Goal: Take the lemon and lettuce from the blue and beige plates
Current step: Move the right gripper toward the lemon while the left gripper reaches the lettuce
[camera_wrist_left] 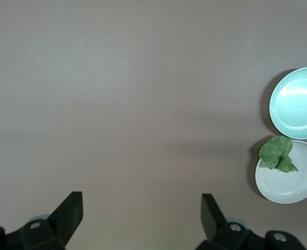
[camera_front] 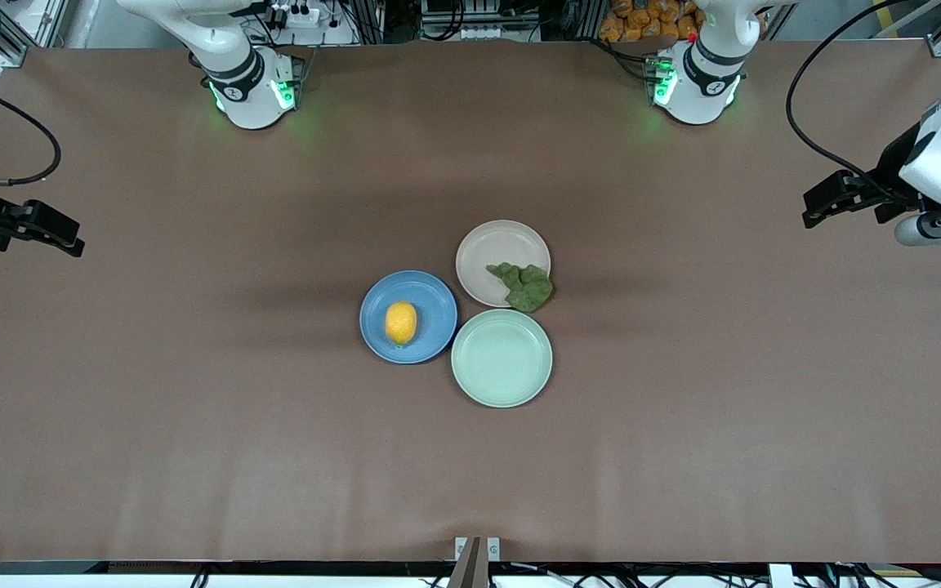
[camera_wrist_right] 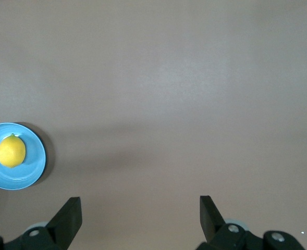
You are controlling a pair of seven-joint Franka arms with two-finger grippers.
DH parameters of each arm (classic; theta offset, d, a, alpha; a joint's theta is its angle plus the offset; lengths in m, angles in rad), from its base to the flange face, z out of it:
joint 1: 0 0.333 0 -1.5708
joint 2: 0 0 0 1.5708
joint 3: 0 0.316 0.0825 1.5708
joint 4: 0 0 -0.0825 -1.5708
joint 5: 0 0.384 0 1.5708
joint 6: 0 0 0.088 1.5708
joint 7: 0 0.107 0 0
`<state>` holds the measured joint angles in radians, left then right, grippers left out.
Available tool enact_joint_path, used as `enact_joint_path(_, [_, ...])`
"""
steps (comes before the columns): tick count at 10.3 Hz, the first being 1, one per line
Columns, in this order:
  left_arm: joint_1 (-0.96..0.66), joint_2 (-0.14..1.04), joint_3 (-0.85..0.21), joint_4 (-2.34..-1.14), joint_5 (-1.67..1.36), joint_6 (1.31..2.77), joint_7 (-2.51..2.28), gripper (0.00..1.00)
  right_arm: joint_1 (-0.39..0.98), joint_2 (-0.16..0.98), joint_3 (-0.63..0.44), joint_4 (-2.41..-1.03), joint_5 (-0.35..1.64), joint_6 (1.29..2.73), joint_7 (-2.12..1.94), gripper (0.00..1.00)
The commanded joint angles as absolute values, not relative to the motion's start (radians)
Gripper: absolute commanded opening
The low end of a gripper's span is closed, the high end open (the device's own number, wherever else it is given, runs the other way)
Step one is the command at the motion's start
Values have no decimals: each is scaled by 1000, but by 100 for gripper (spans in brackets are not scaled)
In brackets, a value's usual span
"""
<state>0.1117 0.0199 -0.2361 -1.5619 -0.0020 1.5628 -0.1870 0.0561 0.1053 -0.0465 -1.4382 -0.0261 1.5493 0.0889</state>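
The lemon [camera_front: 401, 322] lies on the blue plate [camera_front: 433, 291] at mid-table. The lettuce [camera_front: 526, 286] lies on the beige plate [camera_front: 491, 245], hanging over its rim toward the mint plate. My left gripper [camera_front: 823, 202] is open and empty, up over the left arm's end of the table. My right gripper [camera_front: 62, 233] is open and empty over the right arm's end. The left wrist view shows its gripper [camera_wrist_left: 142, 208] over bare table, with the lettuce [camera_wrist_left: 277, 153] and beige plate [camera_wrist_left: 291, 185] farther off. The right wrist view shows its gripper [camera_wrist_right: 140, 211], the lemon [camera_wrist_right: 11, 151] and the blue plate [camera_wrist_right: 34, 167].
An empty pale mint-green plate [camera_front: 501, 358] touches both other plates, nearer to the front camera; it also shows in the left wrist view [camera_wrist_left: 299, 104]. The brown table [camera_front: 193, 408] stretches wide around the three plates.
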Motion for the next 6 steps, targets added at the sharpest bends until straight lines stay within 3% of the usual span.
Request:
enact_joint_path(1, [115, 11, -235, -1560, -17, 1552, -172, 100, 60, 77, -40, -1471, -15, 1554, 87, 100])
enact_joint_path(6, [92, 93, -287, -1578, -118, 1613, -258, 100, 54, 95, -37, -1470, -15, 1551, 80, 100])
